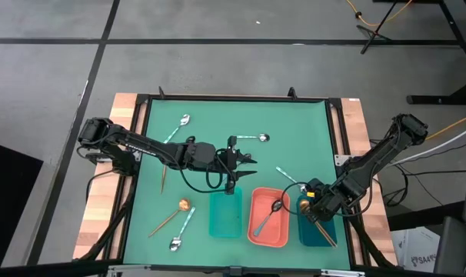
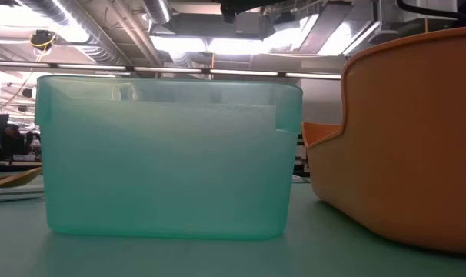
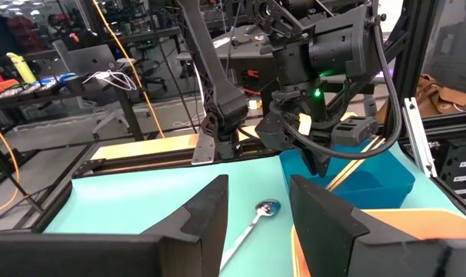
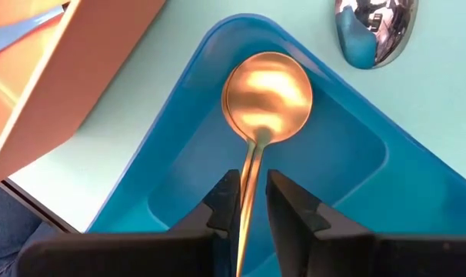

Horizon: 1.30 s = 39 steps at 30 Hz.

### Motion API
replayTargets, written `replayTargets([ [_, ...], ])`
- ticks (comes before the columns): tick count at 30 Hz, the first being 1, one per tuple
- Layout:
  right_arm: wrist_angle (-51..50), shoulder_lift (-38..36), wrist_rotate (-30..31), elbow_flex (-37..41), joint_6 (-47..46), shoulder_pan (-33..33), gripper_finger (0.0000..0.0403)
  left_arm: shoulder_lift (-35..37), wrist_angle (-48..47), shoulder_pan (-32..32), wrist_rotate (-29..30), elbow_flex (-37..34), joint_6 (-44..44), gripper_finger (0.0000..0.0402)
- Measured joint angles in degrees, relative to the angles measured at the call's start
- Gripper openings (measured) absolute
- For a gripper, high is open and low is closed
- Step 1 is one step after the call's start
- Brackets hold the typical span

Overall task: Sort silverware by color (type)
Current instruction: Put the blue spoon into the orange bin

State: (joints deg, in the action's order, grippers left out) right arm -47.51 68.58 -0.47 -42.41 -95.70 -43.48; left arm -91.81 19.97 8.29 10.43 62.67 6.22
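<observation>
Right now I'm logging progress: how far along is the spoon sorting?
Done: one dark spoon lies in the coral tray. In hand: nothing; the right gripper is empty over two gold spoons in the dark blue tray. Left: the teal tray looks empty; about six spoons remain on the mat.

Three trays sat in a row on the green desk [image 1: 294, 123]: teal [image 1: 225, 219], coral [image 1: 268, 231], dark blue [image 1: 308, 232].

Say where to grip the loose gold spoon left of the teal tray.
Take the loose gold spoon by its thin handle, mid-length, from straight above with jaws across it: it lies flat on the mat, and a teal-handled spoon crowds its bowl.
</observation>
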Motion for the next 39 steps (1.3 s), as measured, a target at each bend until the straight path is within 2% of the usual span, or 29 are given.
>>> replayTargets([
  [11, 1.2, -0.1, -0.6, -0.1, 0.0, 0.0, 0.0056, 0.0, -1.4, 0.1, 0.0, 0.0, -0.1, 0.0134],
  [17, -0.4, -0.1, 0.2, -2.9, 2.5, 0.0, 0.0056, 0.0, -1.5, 0.7, 0.0, 0.0, -0.3, 0.0134],
  [25, -4.2, -0.2, 6.1, -8.5, 9.5, 0.0, 0.0056, 0.0, -1.5, 0.9, 0.1, 0.0, -4.3, 0.0134],
  [39, -5.4, -0.2, 16.3, -10.5, 22.2, 0.0, 0.0056, 0.0, -1.6, 0.9, 8.8, 0.0, -4.8, 0.0134],
])
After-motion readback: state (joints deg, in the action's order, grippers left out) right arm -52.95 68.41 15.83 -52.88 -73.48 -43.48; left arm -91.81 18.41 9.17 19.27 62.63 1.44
